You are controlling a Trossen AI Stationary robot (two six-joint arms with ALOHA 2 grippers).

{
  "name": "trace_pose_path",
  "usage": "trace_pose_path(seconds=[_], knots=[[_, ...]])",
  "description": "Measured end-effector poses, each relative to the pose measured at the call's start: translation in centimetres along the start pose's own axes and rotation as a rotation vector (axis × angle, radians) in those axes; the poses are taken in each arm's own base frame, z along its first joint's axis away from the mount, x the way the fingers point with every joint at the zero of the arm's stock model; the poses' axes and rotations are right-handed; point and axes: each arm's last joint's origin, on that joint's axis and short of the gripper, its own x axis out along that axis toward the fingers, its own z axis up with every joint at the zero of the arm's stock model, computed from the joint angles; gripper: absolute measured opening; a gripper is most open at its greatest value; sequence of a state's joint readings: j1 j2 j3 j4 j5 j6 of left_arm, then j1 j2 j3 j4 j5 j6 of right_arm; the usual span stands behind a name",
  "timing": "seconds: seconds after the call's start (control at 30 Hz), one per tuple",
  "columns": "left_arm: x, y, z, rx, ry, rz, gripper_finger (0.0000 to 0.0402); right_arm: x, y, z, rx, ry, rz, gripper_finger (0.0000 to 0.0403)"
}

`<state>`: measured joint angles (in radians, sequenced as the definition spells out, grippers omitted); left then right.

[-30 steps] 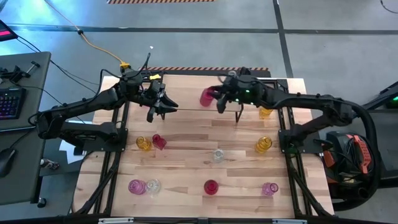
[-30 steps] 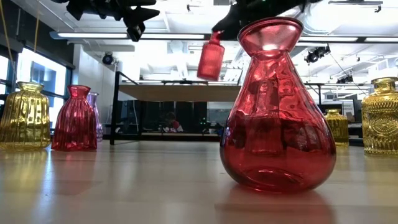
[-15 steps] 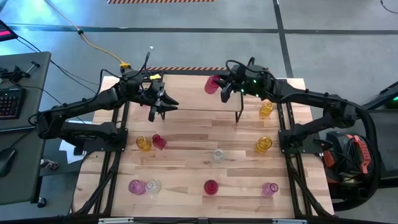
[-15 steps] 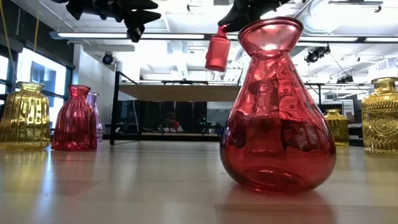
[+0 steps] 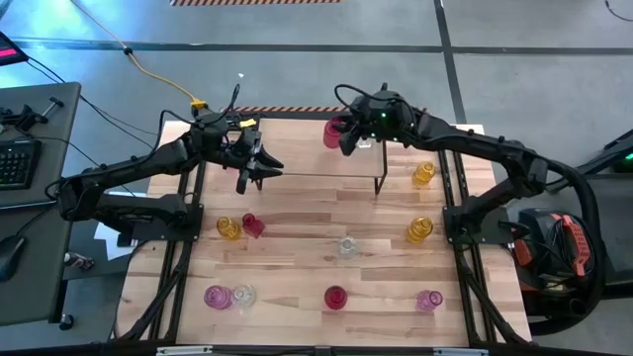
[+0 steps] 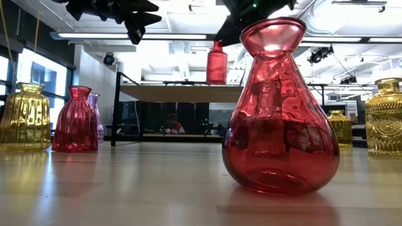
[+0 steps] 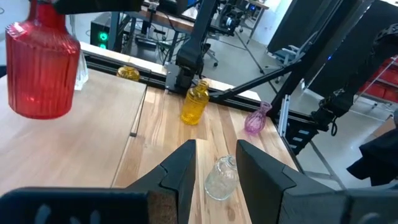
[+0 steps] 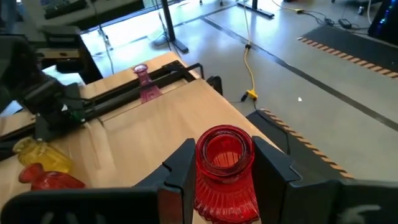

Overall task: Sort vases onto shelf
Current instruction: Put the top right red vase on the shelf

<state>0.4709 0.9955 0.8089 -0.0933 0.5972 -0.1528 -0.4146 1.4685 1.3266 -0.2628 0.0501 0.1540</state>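
From above, the right gripper [image 5: 346,138] carries a red vase [image 5: 334,133] over the far part of the shelf [image 5: 316,158], whose light wooden top sits on thin black legs at the back of the table [image 5: 297,237]. The left gripper [image 5: 259,170] waits near the shelf's left end, holding nothing. The other vases [image 5: 346,246] stand scattered on the table, some of them close together in pairs.

At table height, the held vase [image 6: 217,63] hangs upright above the shelf top [image 6: 182,93], not touching it. A second red vase [image 6: 281,107] stands very close to the camera, and an amber vase [image 6: 24,117] is at the left. Behind is a bright workshop with ceiling lights and, far off, a person sitting.

Past the left wrist, the two fingers [image 7: 183,168] stand a little apart with nothing between them. The ribbed red vase [image 7: 42,62] is seen above the shelf, and beyond are a yellow vase [image 7: 195,103], a pink vase [image 7: 255,119] and a clear vase [image 7: 221,177].

Past the right wrist, the fingers [image 8: 180,168] press both sides of the vase [image 8: 224,165] just under its open mouth. I think the glass is light, stiff, smooth and breakable; the ribs and the flared rim help against slipping, so the neck seems the good place to hold. The wood looks flat and hard, so a gentle landing is wise.
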Motion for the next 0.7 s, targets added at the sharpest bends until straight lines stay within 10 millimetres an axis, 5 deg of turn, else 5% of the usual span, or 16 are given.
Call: trace_pose_path(seconds=[0.7], knots=[[0.0,0.0,0.0,0.003,0.000,0.000,0.0107,1.3,-1.8,-0.7,0.045,0.064,0.007,0.0092]])
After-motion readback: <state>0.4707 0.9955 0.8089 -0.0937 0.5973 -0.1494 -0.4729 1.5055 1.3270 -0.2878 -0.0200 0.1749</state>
